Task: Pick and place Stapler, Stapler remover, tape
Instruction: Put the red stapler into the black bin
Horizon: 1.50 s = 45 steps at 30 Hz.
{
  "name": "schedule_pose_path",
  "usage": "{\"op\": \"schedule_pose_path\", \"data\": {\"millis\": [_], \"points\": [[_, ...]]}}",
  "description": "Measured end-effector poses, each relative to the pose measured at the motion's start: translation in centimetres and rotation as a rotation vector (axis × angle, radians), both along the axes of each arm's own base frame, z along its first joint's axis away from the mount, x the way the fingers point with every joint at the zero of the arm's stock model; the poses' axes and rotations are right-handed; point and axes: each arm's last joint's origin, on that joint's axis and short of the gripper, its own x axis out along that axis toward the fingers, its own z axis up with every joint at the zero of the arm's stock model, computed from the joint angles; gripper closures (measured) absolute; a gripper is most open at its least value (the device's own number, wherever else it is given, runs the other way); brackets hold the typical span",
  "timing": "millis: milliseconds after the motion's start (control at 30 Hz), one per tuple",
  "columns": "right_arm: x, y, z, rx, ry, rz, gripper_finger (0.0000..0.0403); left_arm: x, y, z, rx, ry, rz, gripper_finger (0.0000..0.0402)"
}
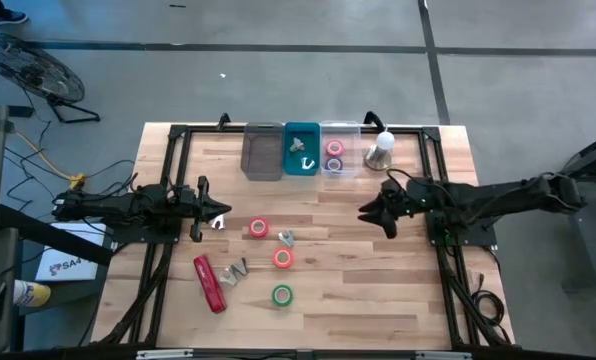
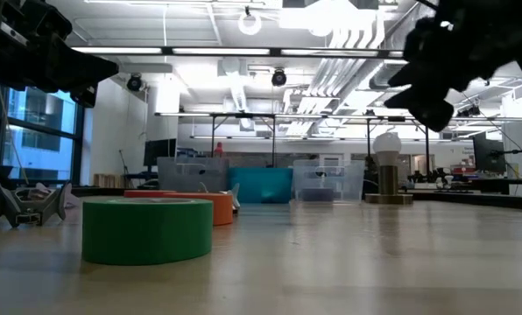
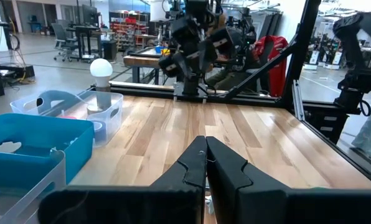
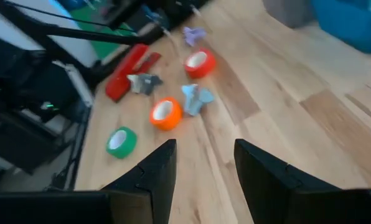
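The red stapler (image 1: 209,283) (image 4: 128,71) lies flat near the table's front left. Red tape (image 1: 259,228), orange tape (image 1: 283,258) (image 4: 165,114) and green tape (image 1: 281,295) (image 2: 147,229) lie flat mid-table. Silvery staple removers (image 1: 286,238) (image 1: 235,272) lie among them. My right gripper (image 1: 373,212) (image 4: 204,168) hangs open above the table, to the right of the rolls, with nothing between its fingers. My left gripper (image 1: 216,215) (image 3: 205,163) is shut and level at the table's left, holding nothing.
Along the far edge stand a grey bin (image 1: 263,150), a teal bin (image 1: 301,160) holding a staple remover, and a clear bin (image 1: 350,150) holding pink and purple rolls. A bulb-shaped object (image 1: 380,150) stands right of them. Bare wood lies at the front right.
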Motion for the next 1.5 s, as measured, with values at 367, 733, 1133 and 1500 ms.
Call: {"op": "schedule_pose_path", "data": {"millis": [367,733,1133,1500], "points": [[-3.6,0.4,-1.9,-0.11,-0.241,0.061,0.0249,0.0,0.0,0.0,0.0,0.0,0.0,0.0396],[-5.2,0.7,-2.4,-0.156,-0.37,0.171,0.0249,0.0,0.0,0.0,0.0,0.0,0.0,0.0396],[-6.0,0.7,-3.1,-0.283,-0.418,0.171,0.0249,0.0,0.0,0.0,0.0,0.0,0.0,0.0396],[-6.4,0.3,-3.6,-0.419,-0.361,0.063,0.0249,0.0,0.0,0.0,0.0,0.0,0.0,0.0396]]}}
